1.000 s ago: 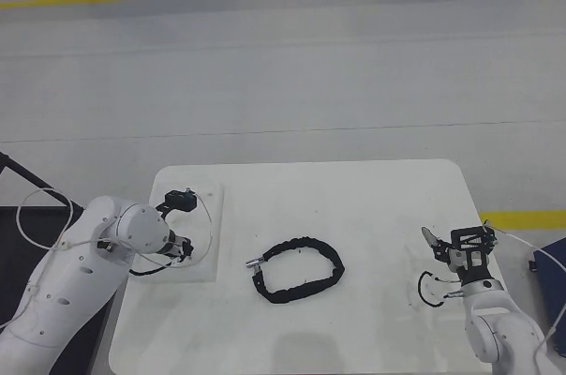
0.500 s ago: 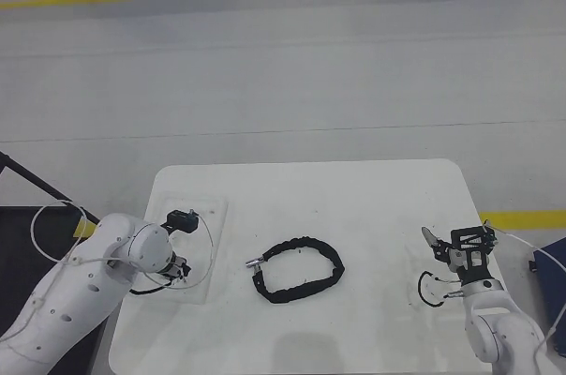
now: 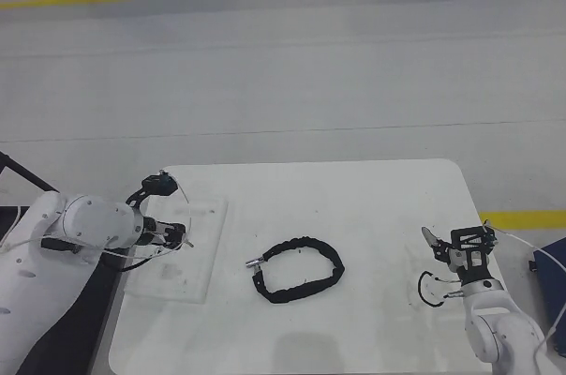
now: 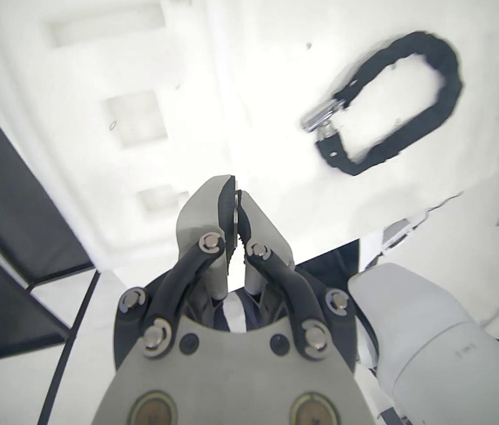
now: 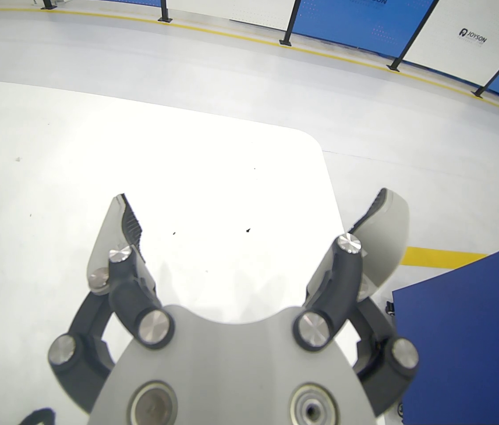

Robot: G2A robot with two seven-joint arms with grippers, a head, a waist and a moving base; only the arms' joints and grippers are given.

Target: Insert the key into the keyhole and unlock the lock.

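Left gripper (image 4: 236,190) fingers pinched shut on thin flat silver key (image 4: 236,218), mostly hidden in the grip, above white foam tray (image 4: 99,59). Black fabric-sleeved chain lock (image 3: 302,269) lies centre of white counter (image 3: 395,211), well apart. Key likely light, stiff, slippery; chain floppy, so brace its silver head (image 4: 320,117). Keyhole not discernible. Right gripper (image 5: 254,223) fingers spread, empty.

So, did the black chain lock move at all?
No. The black chain lock lies in the same spot in the middle of the table, no nearer to any edge than before.
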